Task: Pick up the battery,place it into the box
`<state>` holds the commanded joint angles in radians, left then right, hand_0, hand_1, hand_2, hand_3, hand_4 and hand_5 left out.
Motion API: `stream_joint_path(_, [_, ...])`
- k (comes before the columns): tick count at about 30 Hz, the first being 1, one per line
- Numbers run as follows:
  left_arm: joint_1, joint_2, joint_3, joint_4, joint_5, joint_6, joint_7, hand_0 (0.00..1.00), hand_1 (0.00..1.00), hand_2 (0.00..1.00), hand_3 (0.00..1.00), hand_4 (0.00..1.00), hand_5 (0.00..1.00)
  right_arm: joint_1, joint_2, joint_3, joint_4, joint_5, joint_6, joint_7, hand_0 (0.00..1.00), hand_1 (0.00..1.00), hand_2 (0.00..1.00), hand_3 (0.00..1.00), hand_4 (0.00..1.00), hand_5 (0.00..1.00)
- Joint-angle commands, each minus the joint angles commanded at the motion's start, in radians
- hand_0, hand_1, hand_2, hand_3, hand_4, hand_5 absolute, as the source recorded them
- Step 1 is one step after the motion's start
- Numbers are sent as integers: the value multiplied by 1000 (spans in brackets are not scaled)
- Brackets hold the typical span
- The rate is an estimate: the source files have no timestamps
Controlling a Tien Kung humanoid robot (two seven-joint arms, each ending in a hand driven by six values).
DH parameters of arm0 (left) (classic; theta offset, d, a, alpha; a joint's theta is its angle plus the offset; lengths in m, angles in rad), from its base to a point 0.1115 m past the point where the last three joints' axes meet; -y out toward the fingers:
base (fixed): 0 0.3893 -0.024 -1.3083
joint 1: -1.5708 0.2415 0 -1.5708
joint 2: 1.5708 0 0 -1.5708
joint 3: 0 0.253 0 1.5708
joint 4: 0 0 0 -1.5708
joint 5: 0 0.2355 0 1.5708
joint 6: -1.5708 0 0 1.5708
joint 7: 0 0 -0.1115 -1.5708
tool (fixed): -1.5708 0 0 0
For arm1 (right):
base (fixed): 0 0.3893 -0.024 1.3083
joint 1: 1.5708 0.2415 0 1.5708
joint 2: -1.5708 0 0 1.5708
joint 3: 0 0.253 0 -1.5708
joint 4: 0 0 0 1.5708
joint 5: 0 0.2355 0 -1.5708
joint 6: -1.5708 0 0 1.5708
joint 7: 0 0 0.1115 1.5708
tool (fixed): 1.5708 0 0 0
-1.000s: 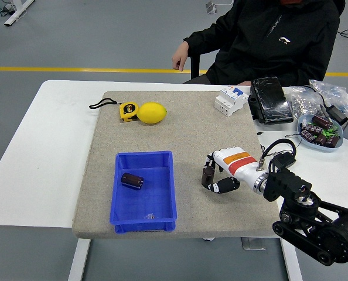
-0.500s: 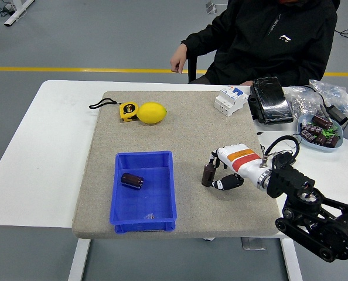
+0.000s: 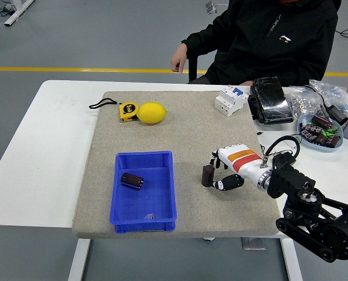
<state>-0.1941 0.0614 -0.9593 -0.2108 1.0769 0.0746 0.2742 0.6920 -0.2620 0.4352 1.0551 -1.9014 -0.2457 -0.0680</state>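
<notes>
Our right hand (image 3: pixel 229 170) has barely shifted in the last half-second; its fingers (image 3: pixel 225 184) stay clamped on the upright dark cylindrical battery (image 3: pixel 207 175); we judge the lift toward the blue plastic box (image 3: pixel 143 191) still ahead.

Bare mat (image 3: pixel 188 137) lies open between the hand (image 3: pixel 221 174) and blue box (image 3: pixel 143 190).

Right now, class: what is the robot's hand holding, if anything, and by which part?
The right hand grips a dark battery, standing upright on the mat, by its sides.
</notes>
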Motion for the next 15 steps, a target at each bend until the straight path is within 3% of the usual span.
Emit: stream_joint_path(15, [0,0,0,0,-1,-1,1,722,698,660,585,631,539,0,1,-1,-4,8,-3,1,224,373,477,510,821,287])
